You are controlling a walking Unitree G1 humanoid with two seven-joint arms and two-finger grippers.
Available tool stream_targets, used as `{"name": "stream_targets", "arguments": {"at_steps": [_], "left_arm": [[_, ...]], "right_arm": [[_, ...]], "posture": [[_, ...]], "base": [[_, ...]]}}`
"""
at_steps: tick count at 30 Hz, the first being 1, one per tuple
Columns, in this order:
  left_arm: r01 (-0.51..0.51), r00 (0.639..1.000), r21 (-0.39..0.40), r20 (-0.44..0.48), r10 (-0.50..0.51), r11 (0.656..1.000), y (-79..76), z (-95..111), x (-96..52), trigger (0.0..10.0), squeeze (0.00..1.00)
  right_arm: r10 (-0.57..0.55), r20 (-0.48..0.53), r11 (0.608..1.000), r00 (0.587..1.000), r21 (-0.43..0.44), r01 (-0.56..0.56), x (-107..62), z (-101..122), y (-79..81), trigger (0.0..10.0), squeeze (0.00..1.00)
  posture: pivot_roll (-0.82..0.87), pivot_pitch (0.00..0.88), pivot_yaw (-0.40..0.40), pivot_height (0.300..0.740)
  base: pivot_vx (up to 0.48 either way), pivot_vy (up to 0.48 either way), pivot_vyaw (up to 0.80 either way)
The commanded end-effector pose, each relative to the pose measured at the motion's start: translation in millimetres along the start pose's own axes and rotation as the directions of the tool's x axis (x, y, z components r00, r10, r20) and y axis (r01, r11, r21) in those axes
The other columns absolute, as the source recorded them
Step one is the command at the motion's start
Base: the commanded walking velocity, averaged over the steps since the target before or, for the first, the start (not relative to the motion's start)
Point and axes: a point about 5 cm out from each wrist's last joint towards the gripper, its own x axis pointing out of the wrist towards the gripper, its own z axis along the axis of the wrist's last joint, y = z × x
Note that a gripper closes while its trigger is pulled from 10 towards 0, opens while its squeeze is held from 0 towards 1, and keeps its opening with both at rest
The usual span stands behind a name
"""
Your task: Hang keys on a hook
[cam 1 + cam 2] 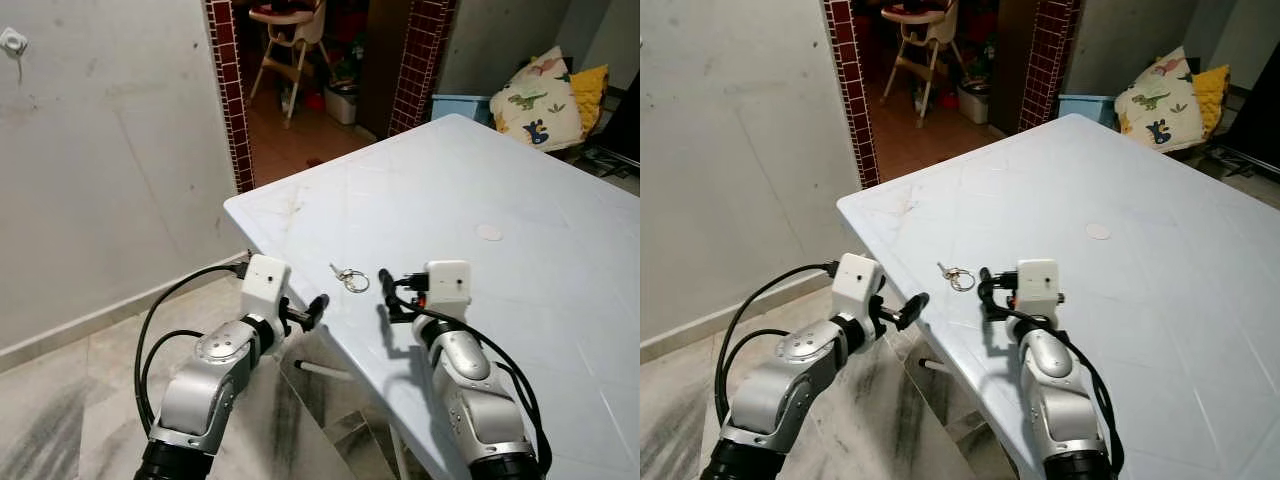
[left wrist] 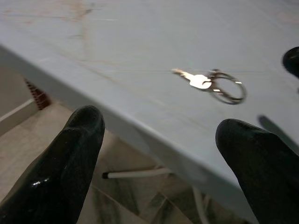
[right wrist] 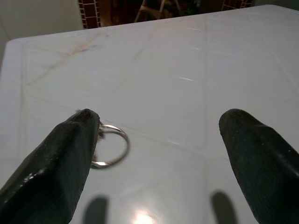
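The right gripper [image 1: 392,288] hovered with fingers spread wide over the table [image 1: 520,170], just beside the keys [image 1: 349,277] lying near its front edge. The left gripper [image 1: 312,310], also wide apart, hung off that edge.

I see uneven lamp light, head views sharp; table [image 1: 520,200] shows mild sheen, faint gripper shadows; doorway [image 1: 310,60] dim; wrist views soft, black fingers [image 2: 70,163] blurred up close, small glare on key [image 2: 201,81]
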Motion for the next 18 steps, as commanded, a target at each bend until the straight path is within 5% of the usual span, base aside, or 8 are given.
{"name": "stream_targets", "arguments": {"at_steps": [1,6,18], "left_arm": [[-0.037,0.999,0.025,0.000,0.037,0.999,4.9,0.0,-3.2,10.0,0.00],[-0.096,0.995,0.048,-0.037,0.098,0.994,20.1,-12.1,-12.7,10.0,0.00],[-0.127,0.986,0.067,-0.102,0.133,0.990,37.5,-35.8,-35.5,10.0,0.00]], "right_arm": [[0.043,0.019,0.999,0.999,0.010,-0.043,-0.4,7.3,4.1,10.0,0.00],[0.117,0.019,0.993,0.993,0.028,-0.117,-2.7,10.0,15.8,10.0,0.00],[0.048,-0.053,0.999,0.997,0.022,-0.047,-2.3,1.1,16.5,10.0,0.00]], "posture": [[0.13,0.000,-0.028,0.740],[0.14,0.000,-0.030,0.740],[0.15,0.000,-0.033,0.740]], "base": [[0.000,0.000,0.00],[0.000,0.000,0.00],[0.000,0.000,0.00]]}}
